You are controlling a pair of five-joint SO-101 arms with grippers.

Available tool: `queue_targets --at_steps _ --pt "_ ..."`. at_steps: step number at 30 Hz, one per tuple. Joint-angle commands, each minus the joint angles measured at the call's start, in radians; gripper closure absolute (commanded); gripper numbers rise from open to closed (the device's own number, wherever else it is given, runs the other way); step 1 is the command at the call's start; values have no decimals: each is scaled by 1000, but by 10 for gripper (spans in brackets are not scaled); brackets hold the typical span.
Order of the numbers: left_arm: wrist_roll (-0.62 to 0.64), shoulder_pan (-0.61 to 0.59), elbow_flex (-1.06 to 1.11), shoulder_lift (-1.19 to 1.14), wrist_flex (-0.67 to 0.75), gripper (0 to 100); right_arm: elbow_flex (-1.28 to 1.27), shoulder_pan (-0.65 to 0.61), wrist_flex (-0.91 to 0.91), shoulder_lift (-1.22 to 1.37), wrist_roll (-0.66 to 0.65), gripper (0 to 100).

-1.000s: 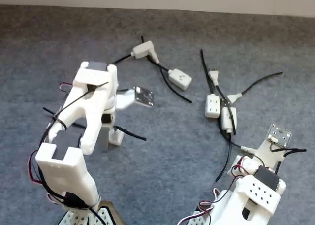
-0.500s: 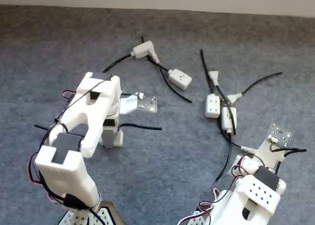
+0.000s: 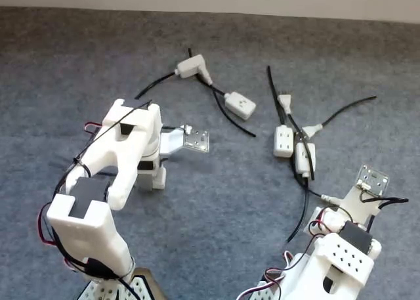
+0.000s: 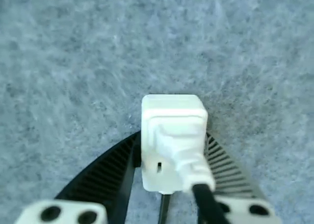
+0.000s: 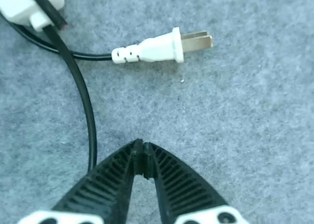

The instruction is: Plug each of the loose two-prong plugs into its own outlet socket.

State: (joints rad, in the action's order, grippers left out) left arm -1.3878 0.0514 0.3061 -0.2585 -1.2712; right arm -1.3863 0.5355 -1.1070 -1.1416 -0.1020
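The left arm [image 3: 121, 155] reaches from the near-left corner, elbow raised and wrist bent straight down. Its left claw [image 4: 171, 145] is closing on a white block [image 4: 172, 116]. The right arm [image 3: 344, 251] sits folded low at the near right, and the right claw [image 5: 143, 158] is pressed together, holding nothing.

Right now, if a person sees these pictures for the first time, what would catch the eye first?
The left gripper stands out first, its black fingers closing on either side of a white socket block over the grey carpet. Next comes the loose two-prong plug, lying on the carpet just ahead of the shut right gripper. In the high view, a tangle of white sockets and black cords lies beyond the right arm.
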Motion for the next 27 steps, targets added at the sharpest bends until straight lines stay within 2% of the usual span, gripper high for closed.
queue_targets --at_steps 1,5,11,14,18,23,27 --pt "-21 12 -85 27 32 996 4 12 19 -8 2 992" --pt "216 28 -303 21 69 981 4 12 19 -8 2 992" --pt "707 36 -615 16 304 994 4 12 19 -8 2 992" --pt "881 38 -704 -13 376 994 4 12 19 -8 2 992" --pt "967 47 -866 -171 381 993 4 12 19 -8 2 992" --pt "982 45 -1173 -484 338 989 4 12 19 -8 2 992" --pt "985 31 -1471 -753 256 889 4 12 19 -8 2 992"
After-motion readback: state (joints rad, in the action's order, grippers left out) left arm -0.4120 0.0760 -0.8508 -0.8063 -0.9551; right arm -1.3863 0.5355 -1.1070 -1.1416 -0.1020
